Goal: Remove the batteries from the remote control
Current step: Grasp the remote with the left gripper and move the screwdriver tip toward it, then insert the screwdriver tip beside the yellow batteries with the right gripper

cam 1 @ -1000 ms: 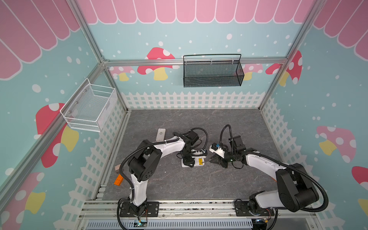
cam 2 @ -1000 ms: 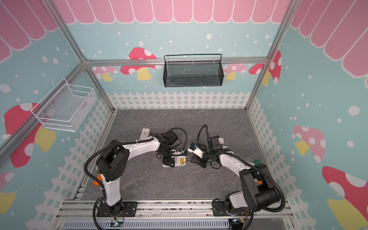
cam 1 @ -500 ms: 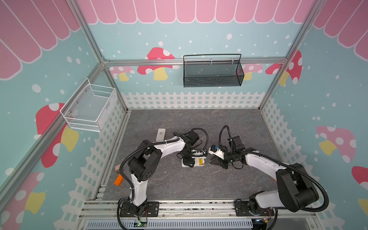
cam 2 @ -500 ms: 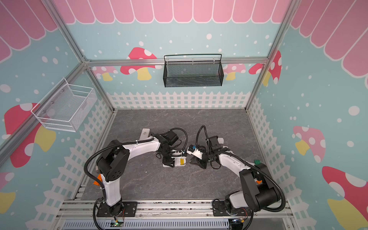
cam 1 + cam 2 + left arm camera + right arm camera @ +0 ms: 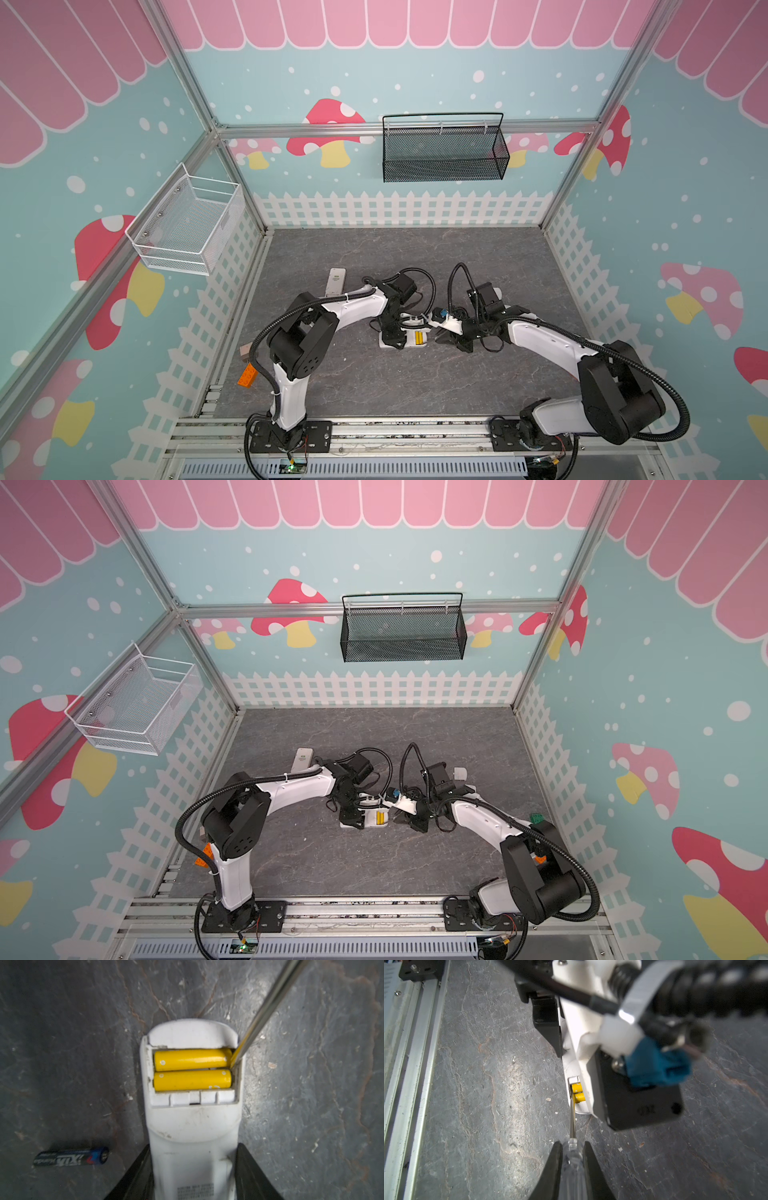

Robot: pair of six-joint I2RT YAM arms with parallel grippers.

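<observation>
1. Both top views are bright and evenly lit from above; we see only soft, faint shadows on the grey floor [image 5: 374, 382].
2. The metal posts [image 5: 179, 70] splay outward toward the corners, stretched by a wide lens.
3. In the left wrist view the yellow batteries [image 5: 192, 1071] are sharp with glare streaks, and the screwdriver shaft [image 5: 268, 1005] gleams.
4. In the right wrist view the blue plug [image 5: 658, 1068] is badly blurred, and the floor shows a pale sheen.

White remote control [image 5: 193, 1136]; two yellow batteries [image 5: 191, 1060]. Black battery [image 5: 70, 1159], blue-ended, white lettering. Grey surface [image 5: 62, 1022], rust-brown veining. Screwdriver [image 5: 572, 1159]: clear handle, silver shaft. Far basket [image 5: 442, 153]: black mesh. Left basket [image 5: 187, 228]: white mesh.
</observation>
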